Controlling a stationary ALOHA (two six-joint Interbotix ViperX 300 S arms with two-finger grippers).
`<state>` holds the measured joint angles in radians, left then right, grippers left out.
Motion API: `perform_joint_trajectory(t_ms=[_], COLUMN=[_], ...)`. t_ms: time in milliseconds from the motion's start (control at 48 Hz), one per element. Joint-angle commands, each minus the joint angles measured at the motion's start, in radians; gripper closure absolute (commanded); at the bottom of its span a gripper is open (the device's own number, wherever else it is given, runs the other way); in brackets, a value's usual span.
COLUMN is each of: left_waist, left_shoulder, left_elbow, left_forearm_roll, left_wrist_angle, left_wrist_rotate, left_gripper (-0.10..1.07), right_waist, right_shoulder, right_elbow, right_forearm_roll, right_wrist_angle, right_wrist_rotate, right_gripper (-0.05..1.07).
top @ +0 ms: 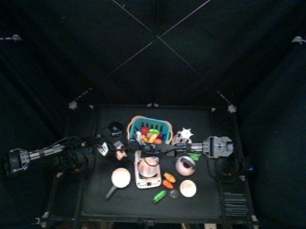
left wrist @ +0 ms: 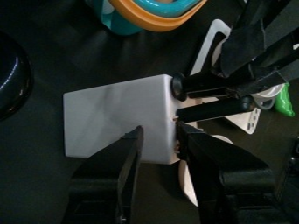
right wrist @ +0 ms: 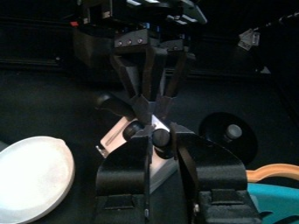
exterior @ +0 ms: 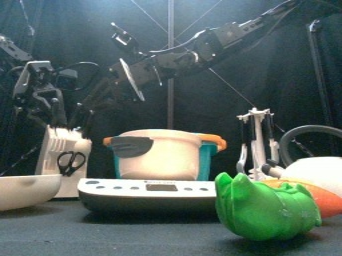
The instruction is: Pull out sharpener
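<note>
A white knife block (left wrist: pixel 111 114) stands at the table's left (exterior: pixel 60 150), with black handles sticking out of it and scissors on its front. My right arm (exterior: pixel 201 50) reaches across from the right. In the right wrist view my right gripper (right wrist: pixel 158 140) is closed around the rounded end of the sharpener (right wrist: pixel 160 137). The left wrist view shows that black handle (left wrist: pixel 216 85) at the block's top with the right fingers (left wrist: pixel 251 52) on it. My left gripper (left wrist: pixel 158 140) is wide open around the block and holds it.
A pot (exterior: pixel 160 155) sits on a white scale (exterior: pixel 147 190) at the centre. A green toy (exterior: pixel 267 205) lies at the front right and a white bowl (exterior: pixel 27 190) at the front left. A teal basket (top: pixel 149 128) of food stands behind.
</note>
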<state>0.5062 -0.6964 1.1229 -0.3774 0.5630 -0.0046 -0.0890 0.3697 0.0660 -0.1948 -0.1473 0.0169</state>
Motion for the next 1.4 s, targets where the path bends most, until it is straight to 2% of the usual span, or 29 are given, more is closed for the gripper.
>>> perform_joint_trajectory(t_ms=[0, 271, 583, 1375], left_waist=[0.017, 0.026, 0.028, 0.028], left_shoulder=[0.029, 0.029, 0.029, 0.031], left_elbow=[0.052, 0.052, 0.052, 0.055], left_forearm_roll=[0.009, 0.009, 0.009, 0.009], left_wrist_angle=[0.014, 0.014, 0.014, 0.014], left_wrist_rotate=[0.003, 0.003, 0.003, 0.003], left_gripper=[0.24, 0.24, 0.24, 0.24], right_waist=[0.051, 0.049, 0.049, 0.072], right_shoulder=[-0.097, -0.114, -0.114, -0.126], right_elbow=[-0.014, -0.031, -0.064, -0.097], right_forearm_roll=[0.006, 0.002, -0.002, -0.043], right_wrist_angle=[-0.029, -0.038, -0.041, -0.043], right_wrist_rotate=[0.006, 0.005, -0.005, -0.002], right_gripper=[0.77, 0.77, 0.85, 0.86])
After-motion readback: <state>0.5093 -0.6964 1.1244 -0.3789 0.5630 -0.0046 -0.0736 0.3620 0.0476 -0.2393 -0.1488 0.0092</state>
